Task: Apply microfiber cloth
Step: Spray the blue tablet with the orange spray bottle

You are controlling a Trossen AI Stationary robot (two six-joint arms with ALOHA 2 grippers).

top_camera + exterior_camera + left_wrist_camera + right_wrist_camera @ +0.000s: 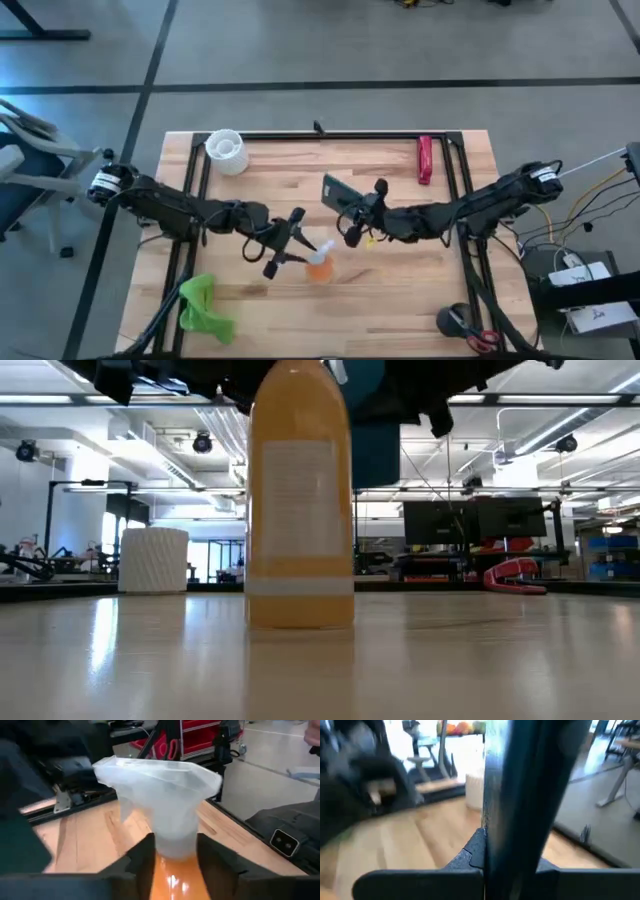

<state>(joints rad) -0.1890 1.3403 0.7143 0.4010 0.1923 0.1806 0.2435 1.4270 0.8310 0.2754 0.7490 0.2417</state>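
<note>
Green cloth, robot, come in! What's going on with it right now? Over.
Left gripper shut on orange bottle. Right gripper shut on black slab, lifted mid-table. Microfiber cloth untouched at near-left corner. Nothing on it.

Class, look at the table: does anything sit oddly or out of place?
Yes. The microfiber cloth lies crumpled at the table's near-left corner, untouched, while the left gripper clamps the orange bottle and the right gripper holds the black slab tilted above the table.

My end effector (174,862) clasps the orange bottle (172,880) just under its white top (160,795), above the table (95,832).
</note>
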